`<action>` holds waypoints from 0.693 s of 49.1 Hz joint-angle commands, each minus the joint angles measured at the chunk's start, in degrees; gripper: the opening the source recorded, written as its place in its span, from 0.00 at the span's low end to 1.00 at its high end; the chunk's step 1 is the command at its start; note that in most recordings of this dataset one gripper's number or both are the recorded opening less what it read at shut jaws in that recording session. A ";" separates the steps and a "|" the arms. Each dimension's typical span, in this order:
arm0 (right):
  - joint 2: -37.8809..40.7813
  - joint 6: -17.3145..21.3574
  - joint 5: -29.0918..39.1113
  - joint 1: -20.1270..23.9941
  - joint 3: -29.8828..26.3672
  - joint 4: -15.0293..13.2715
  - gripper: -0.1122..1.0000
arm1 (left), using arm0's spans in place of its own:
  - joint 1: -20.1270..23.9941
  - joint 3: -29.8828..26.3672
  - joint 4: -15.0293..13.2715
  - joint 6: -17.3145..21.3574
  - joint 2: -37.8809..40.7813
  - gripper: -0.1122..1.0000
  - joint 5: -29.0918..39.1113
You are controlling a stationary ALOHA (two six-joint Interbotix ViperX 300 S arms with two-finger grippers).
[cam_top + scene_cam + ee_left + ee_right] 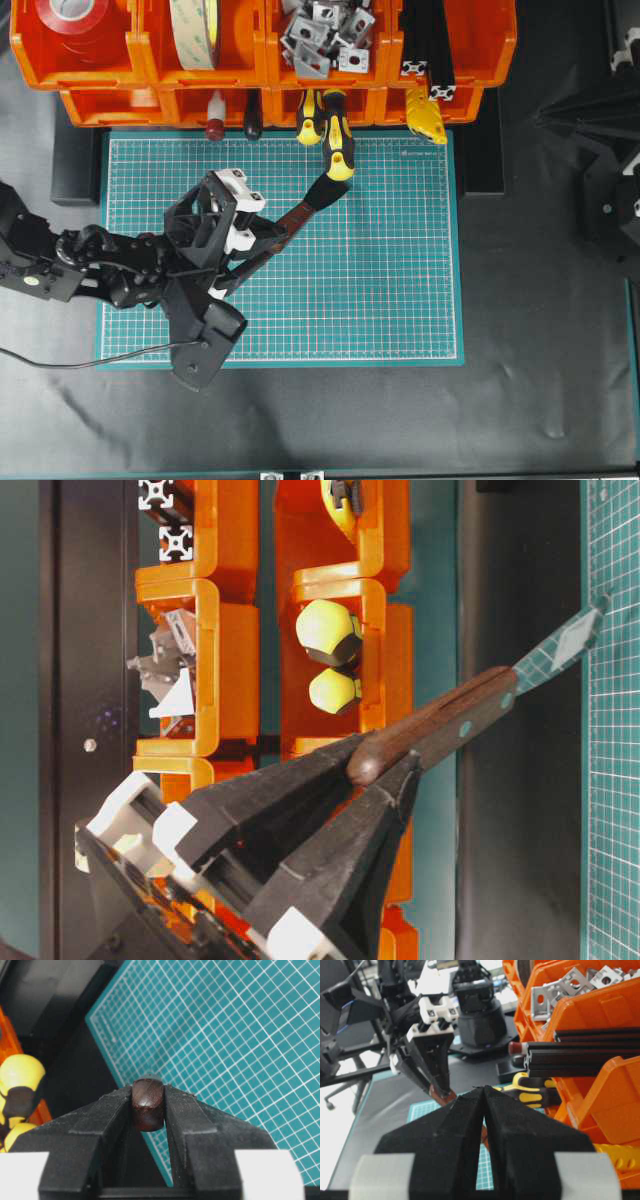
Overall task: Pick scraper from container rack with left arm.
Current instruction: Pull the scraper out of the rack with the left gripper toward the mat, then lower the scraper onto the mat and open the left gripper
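Note:
The scraper (305,208) is out of the container rack (130,105) and slants over the green mat. My left gripper (277,233) is shut on the rounded end of its dark reddish-brown handle (147,1102), which shows squeezed between both black fingers. From the table-level view the handle (440,725) runs up to the flat blade (565,640). The blade tip lies close under a yellow-and-black screwdriver (336,145); contact cannot be told. My right gripper (484,1089) is shut and holds nothing, facing the left gripper (437,1077) from beside the rack (600,1010).
The orange bins hold tape rolls (195,30), metal brackets (325,35) and black bars (425,40). A red-knobbed tool (215,125) pokes out of the lower tier. The green cutting mat (380,280) lies in front. The right arm's black body (600,190) sits at the right edge.

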 commanded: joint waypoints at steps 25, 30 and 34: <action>-0.18 0.00 0.97 -0.62 -1.23 0.09 0.09 | 0.18 -0.97 0.26 -1.23 0.26 0.29 -2.46; -0.35 0.00 0.97 -0.62 -1.32 0.09 0.09 | 0.26 -0.88 0.26 -2.02 0.18 0.29 -2.46; -0.35 0.00 1.14 -0.62 -1.32 0.09 0.09 | 0.44 -0.79 0.26 -3.16 0.35 0.29 -2.55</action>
